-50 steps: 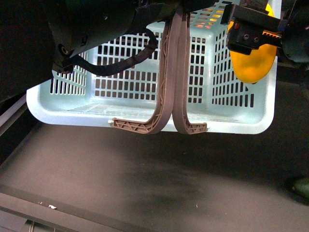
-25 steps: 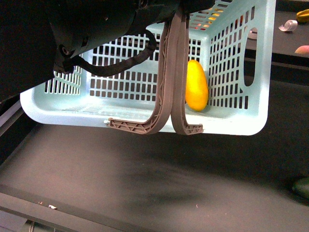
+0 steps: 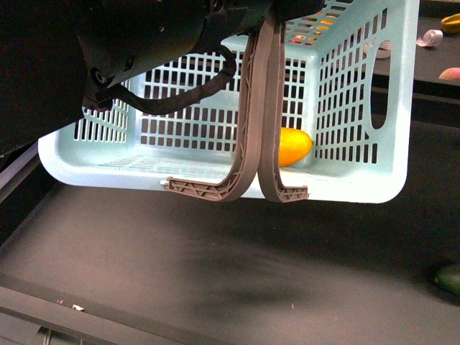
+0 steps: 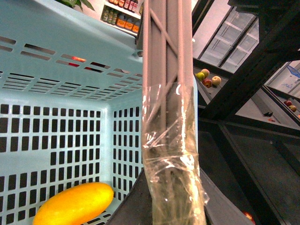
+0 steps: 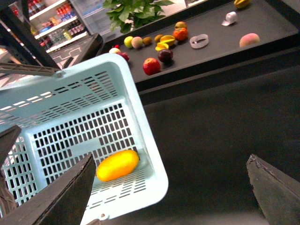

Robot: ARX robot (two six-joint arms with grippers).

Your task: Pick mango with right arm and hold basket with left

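Basket [image 3: 345, 183] gripped by its handles [image 3: 260, 108], mango [image 3: 291, 146] lying inside, right gripper [image 5: 168, 192] empty.

Left gripper [image 4: 171, 213] was clamped round the two grey-brown handles, which were pressed together and wrapped in clear film [image 4: 171, 154] at the grip. Left arm [image 3: 144, 36] and its ribbed black cable [image 3: 180, 97] filled the upper left of the front view. Right gripper stood with fingers [image 5: 61, 197] spread wide, nothing between them, clear of the basket. Dark green fruit [image 3: 449, 278] lay on the dark table [image 3: 215, 266] at the right edge. Basket hung tilted from the handles. Mango lay on its side on the slotted floor, close to the right-hand wall and partly hidden behind the handles. Beyond, assorted fruit [image 5: 152, 65] sat on a dark shelf [image 5: 262, 23].
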